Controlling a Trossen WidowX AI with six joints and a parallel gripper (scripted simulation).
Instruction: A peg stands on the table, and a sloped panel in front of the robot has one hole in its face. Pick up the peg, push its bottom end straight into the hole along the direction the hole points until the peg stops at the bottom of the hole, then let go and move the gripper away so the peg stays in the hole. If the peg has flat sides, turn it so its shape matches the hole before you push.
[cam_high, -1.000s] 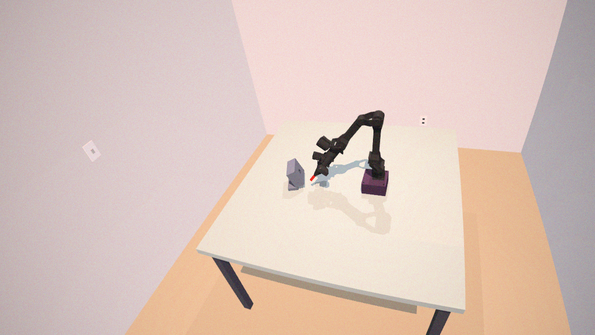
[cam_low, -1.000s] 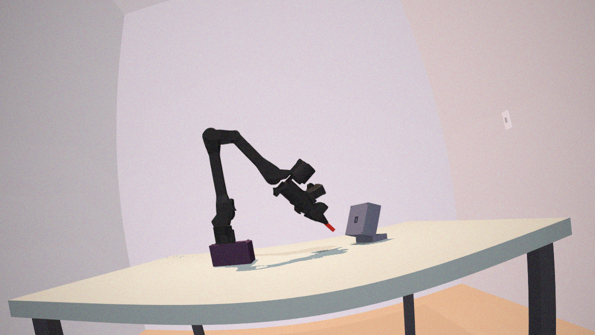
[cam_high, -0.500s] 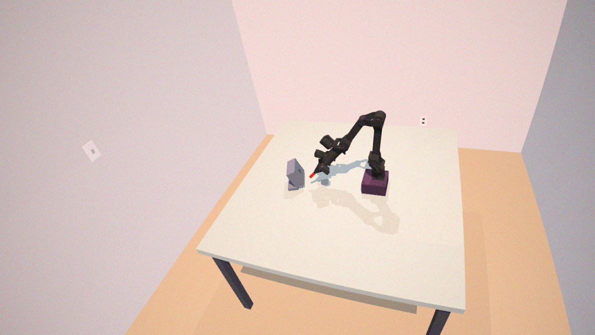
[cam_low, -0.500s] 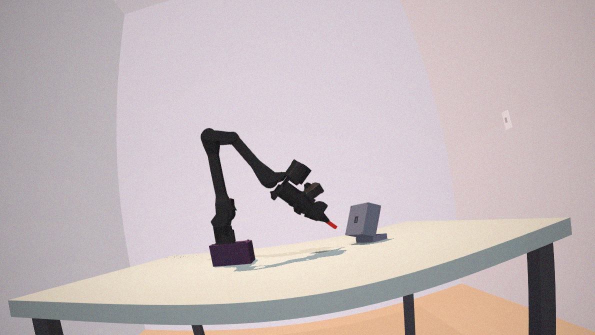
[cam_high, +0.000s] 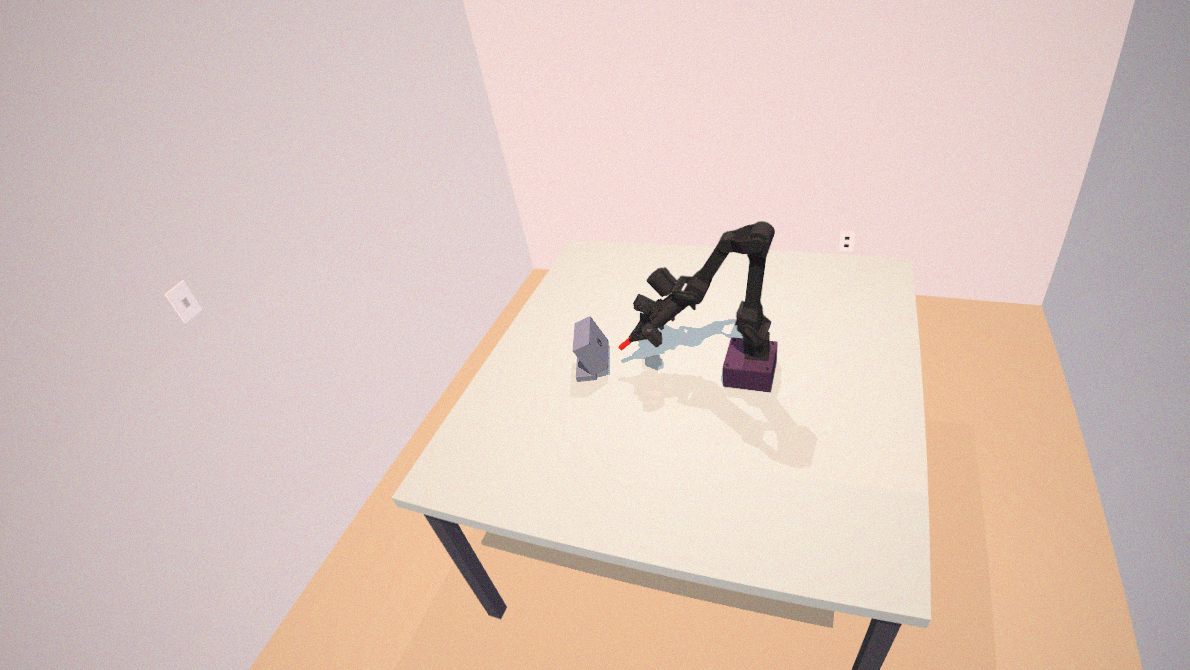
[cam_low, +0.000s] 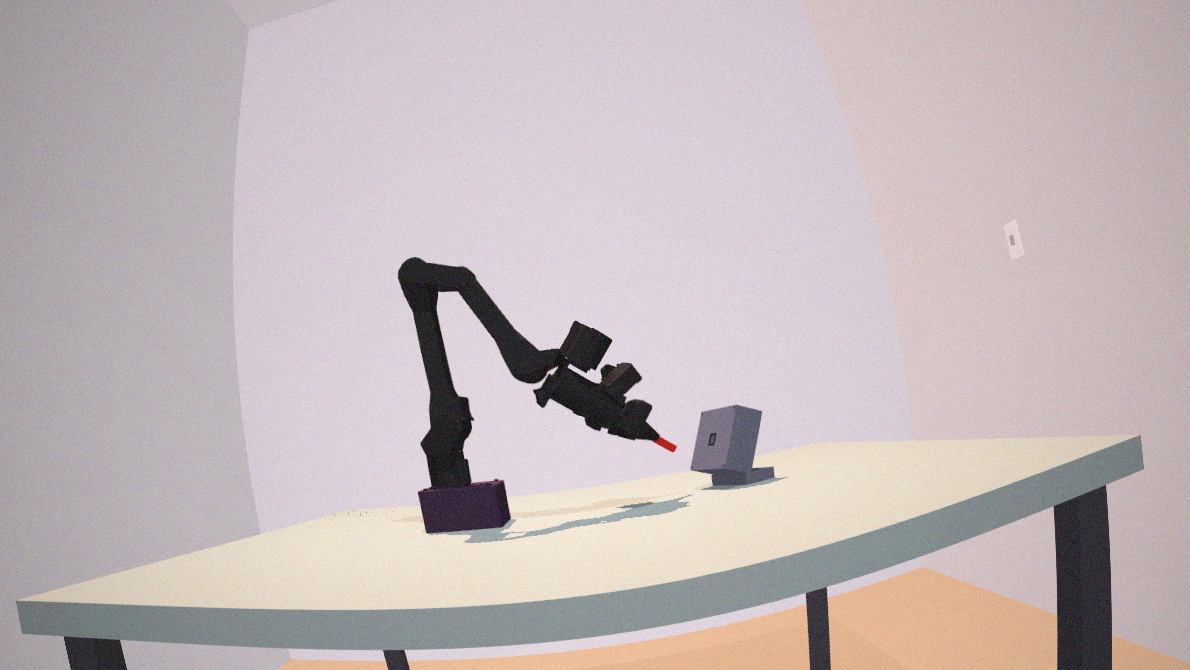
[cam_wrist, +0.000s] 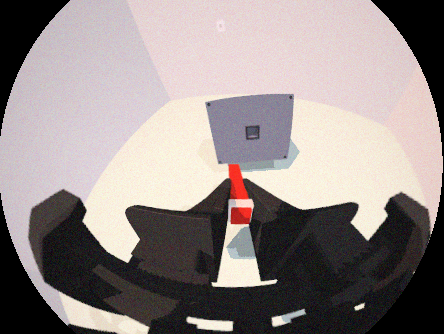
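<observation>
- Gripper (cam_high: 636, 337) (cam_low: 656, 436) (cam_wrist: 239, 189) clamped on the red peg (cam_high: 624, 343) (cam_low: 667, 444) (cam_wrist: 235, 175), fingers pinching it from both sides!
- And the peg is up off the table (cam_high: 666, 482) (cam_low: 582, 565) (cam_wrist: 125, 180), tilted, its free end slanting down towards the sloped panel (cam_high: 592, 344) (cam_low: 724, 439) (cam_wrist: 250, 115).
- Daylight between them: peg tip near the panel, not touching, outside the square-looking hole (cam_high: 598, 342) (cam_low: 712, 439) (cam_wrist: 252, 132).
- Wrist view now, and the hole sits above and just right of the peg's far end!
- Behind it all, the black arm (cam_high: 755, 278) (cam_low: 428, 349) arches up from its purple base (cam_high: 749, 377) (cam_low: 464, 509), bending down to the gripper.
</observation>
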